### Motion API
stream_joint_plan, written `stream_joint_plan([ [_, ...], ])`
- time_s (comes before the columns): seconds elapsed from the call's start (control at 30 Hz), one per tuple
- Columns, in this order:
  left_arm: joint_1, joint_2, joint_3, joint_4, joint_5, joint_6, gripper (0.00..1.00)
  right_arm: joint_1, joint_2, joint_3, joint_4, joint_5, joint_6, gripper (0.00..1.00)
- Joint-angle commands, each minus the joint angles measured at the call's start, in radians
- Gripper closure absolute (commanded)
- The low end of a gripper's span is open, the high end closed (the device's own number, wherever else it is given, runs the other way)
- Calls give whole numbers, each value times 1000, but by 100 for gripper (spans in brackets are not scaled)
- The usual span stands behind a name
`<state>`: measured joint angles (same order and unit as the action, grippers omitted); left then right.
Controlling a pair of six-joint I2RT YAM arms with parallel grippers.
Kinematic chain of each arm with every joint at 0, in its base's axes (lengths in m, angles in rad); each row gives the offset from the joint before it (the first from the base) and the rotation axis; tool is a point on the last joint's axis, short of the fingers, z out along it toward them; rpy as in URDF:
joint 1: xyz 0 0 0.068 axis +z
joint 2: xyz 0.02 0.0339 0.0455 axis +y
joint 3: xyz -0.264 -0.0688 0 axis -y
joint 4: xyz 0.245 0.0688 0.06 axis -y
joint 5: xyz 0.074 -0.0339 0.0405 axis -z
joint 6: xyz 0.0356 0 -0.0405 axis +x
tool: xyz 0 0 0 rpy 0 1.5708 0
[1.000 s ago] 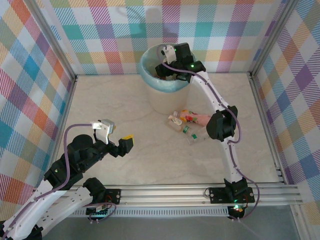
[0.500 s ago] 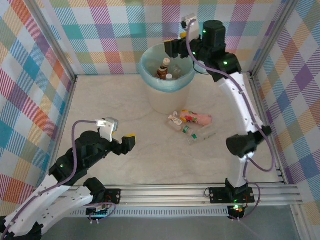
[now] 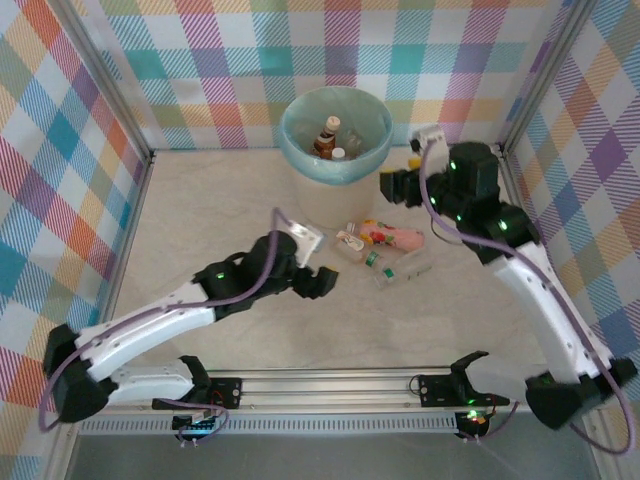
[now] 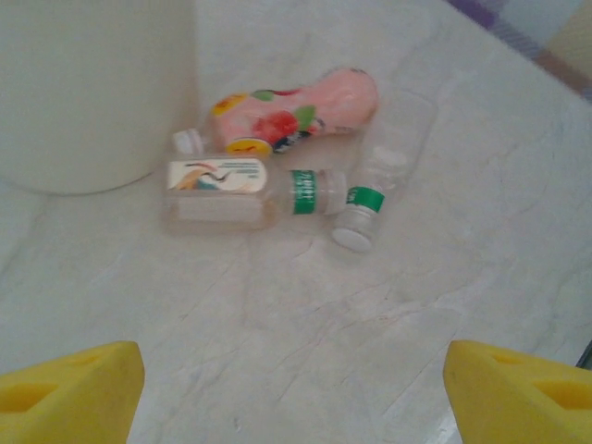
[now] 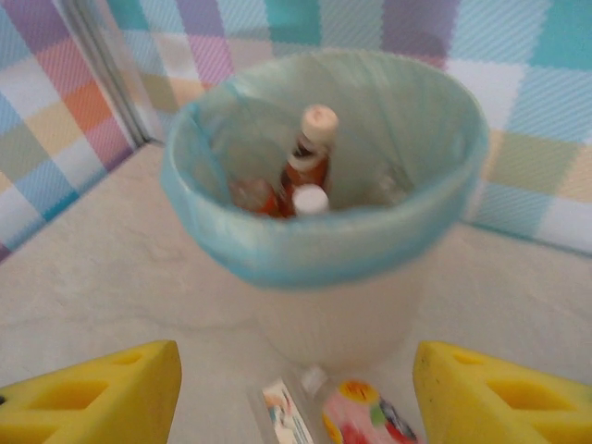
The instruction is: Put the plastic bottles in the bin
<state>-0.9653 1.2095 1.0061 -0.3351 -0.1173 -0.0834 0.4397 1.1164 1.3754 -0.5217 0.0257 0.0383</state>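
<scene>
The bin, cream-white with a teal liner, stands at the back of the table; it holds a brown bottle and a white-capped one. Several plastic bottles lie in front of it: a pink one, one with a white label, and two clear ones with green labels. My left gripper is open and empty well above the table, short of these bottles. My right gripper is open and empty, right of the bin and facing it.
Metal frame rails border the table's near edge and sides, with checked walls behind. The bin's wall rises just left of the lying bottles. Bare tabletop spreads left of the bin.
My right gripper has come out of the bin and swung right and up beside it. My left arm has reached forward and right toward the lying bottles.
</scene>
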Motion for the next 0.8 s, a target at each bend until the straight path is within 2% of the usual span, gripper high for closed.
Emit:
stream_joint_plan([
  [0.0, -51, 139, 115, 48, -18, 118, 15, -13, -133, -88, -49, 143, -6, 33],
  [0.13, -104, 349, 257, 48, -11, 223, 14, -16, -272, -140, -111, 378, -72, 32],
  [0.23, -116, 482, 334, 48, 1, 279, 13, -16, -401, -198, -46, 470, -127, 31],
  [0.3, -116, 573, 397, 82, 6, 306, 12, -16, -479, -223, -9, 476, -165, 32],
  [0.4, -116, 700, 507, 31, 13, 328, 11, -16, -528, -229, -3, 470, -171, 31],
  [0.63, -104, 901, 681, -47, 9, 353, 10, -16, -540, -239, -11, 463, -190, 30],
  [0.77, -70, 973, 745, -84, 52, 319, 10, -15, -544, -243, -2, 446, -182, 30],
])
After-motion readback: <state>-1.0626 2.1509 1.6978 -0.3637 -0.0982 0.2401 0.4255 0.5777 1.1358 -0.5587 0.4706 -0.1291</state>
